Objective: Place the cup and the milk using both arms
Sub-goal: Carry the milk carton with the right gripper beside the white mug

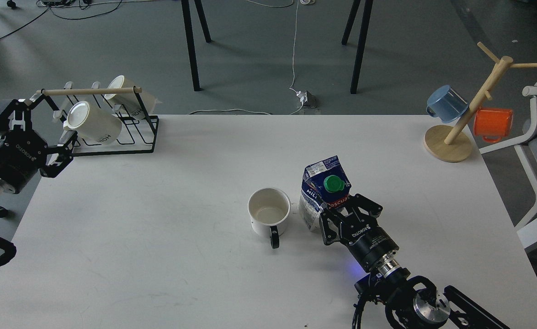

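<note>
The cup [269,214], a white mug with a black handle facing me, stands upright near the middle of the white table [158,228]. The milk [323,189], a blue-and-white carton with a green cap, stands just right of the cup, close to it. My right gripper [341,209] is shut on the milk's lower front. My left gripper [33,125] is open and empty at the table's far left edge, beside the mug rack.
A black wire rack [113,123] with a wooden bar holds two cream mugs at the back left. A wooden mug tree [465,119] with a blue mug [446,104] and an orange mug [493,123] stands at the back right.
</note>
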Controlling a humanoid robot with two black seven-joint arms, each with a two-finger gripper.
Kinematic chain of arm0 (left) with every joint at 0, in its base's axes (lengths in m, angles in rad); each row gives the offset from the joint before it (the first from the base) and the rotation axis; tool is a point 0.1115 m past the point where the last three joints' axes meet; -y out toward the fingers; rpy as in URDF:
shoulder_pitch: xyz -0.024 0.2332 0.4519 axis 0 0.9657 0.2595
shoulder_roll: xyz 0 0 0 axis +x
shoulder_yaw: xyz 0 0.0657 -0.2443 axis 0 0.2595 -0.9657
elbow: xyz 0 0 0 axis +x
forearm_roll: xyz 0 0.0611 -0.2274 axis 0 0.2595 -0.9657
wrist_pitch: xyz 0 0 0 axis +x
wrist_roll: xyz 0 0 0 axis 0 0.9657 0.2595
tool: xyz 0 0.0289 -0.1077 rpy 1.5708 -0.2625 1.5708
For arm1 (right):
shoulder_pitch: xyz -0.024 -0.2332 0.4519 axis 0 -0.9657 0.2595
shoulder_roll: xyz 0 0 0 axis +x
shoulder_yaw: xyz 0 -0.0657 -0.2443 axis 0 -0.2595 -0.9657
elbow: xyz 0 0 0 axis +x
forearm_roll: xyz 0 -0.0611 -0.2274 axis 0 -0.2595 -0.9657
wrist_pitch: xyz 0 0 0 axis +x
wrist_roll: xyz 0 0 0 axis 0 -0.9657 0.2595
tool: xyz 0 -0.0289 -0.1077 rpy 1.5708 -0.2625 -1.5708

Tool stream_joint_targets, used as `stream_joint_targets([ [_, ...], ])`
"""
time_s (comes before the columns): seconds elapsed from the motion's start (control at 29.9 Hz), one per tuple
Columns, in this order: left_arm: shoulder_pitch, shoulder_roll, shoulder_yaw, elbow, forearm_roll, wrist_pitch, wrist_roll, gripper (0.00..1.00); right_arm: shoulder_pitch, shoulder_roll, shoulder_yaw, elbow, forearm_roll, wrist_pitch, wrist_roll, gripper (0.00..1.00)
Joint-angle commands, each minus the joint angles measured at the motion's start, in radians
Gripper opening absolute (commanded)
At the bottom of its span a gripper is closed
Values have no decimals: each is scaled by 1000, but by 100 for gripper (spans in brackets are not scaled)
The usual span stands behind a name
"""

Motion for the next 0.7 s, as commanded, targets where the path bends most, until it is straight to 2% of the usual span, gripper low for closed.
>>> stream_joint_targets([
  [0.0,0,0,1,1,0,0,0,99,-1,4,-1,2,-6,0,-8,38],
  [0.23,3,0,1,3,1,0,0,99,3,6,-32,6,-6,0,-10,42],
  [0.5,2,2,1,3,1,0,0,99,2,6,-29,5,-6,0,-7,59],
  [0.67,2,2,1,3,1,0,0,99,-1,6,-23,5,-5,0,-7,73],
])
